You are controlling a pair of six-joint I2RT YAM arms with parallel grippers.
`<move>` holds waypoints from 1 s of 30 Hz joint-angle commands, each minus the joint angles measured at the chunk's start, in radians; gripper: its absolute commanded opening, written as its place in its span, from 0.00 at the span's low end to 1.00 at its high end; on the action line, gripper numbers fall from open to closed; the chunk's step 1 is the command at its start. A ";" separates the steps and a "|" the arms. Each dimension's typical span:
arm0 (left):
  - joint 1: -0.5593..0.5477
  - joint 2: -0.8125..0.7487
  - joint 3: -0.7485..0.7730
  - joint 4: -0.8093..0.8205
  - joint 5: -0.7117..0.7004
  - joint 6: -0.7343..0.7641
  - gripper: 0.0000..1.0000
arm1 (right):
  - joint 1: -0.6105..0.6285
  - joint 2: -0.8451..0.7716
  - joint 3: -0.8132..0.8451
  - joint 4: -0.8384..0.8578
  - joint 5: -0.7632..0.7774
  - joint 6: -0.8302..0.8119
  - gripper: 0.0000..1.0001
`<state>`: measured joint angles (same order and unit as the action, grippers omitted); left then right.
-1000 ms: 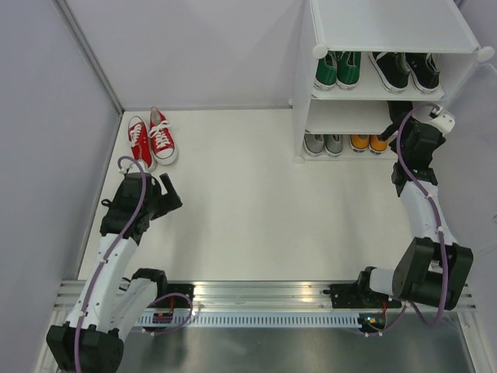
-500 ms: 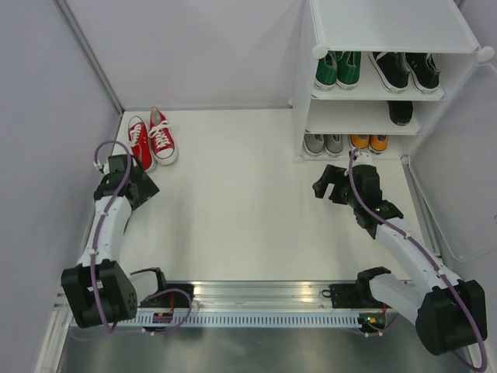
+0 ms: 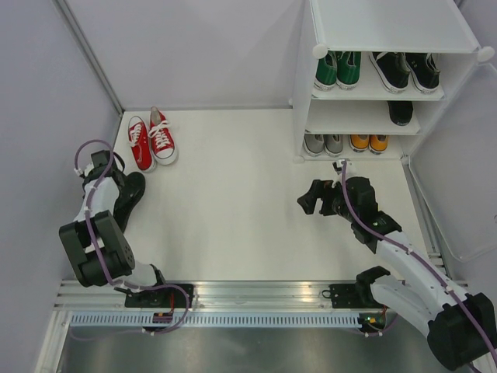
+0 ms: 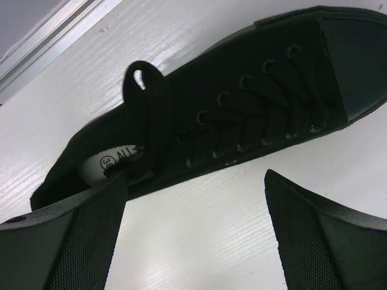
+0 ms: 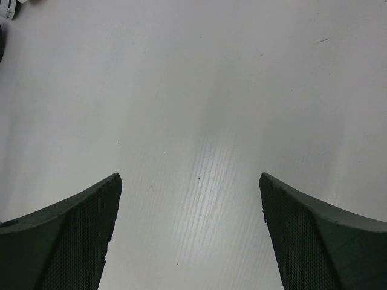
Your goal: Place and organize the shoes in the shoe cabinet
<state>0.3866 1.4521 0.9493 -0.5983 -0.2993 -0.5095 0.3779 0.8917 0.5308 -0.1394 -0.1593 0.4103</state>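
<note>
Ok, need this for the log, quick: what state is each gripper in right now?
Left gripper: open, spread wide close to the black shoe, not closed on it.
Right gripper: open, holding nothing.

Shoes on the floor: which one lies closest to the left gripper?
The all-black shoe with black laces, right in front of the open left gripper; the red pair sits farther off.

The left arm is folded tight, elbow high and forearm dipping toward the far side, well apart from the shoe cabinet and to its left. The left gripper points downward, jaws spread wide. The right arm reaches forward and leftward, wrist near the front of the shoe cabinet. The right gripper faces away from it, tilted down, jaws spread wide.
</note>
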 commanded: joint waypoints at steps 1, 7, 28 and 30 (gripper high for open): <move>0.009 0.004 0.048 0.057 -0.049 -0.004 0.95 | 0.007 -0.016 -0.023 0.050 -0.032 -0.018 0.98; 0.011 0.025 0.049 0.054 -0.090 0.009 0.95 | 0.006 -0.011 -0.044 0.087 -0.063 -0.002 0.98; -0.051 0.254 0.054 -0.018 0.366 0.097 0.47 | 0.007 -0.094 -0.106 0.130 -0.029 0.016 0.98; -0.087 0.254 0.049 -0.027 0.419 0.091 0.29 | 0.006 -0.108 -0.103 0.130 -0.029 0.018 0.98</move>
<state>0.3790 1.6485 1.0271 -0.6048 -0.1375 -0.4366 0.3779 0.8101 0.4267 -0.0589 -0.1898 0.4229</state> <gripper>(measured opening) 0.359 0.979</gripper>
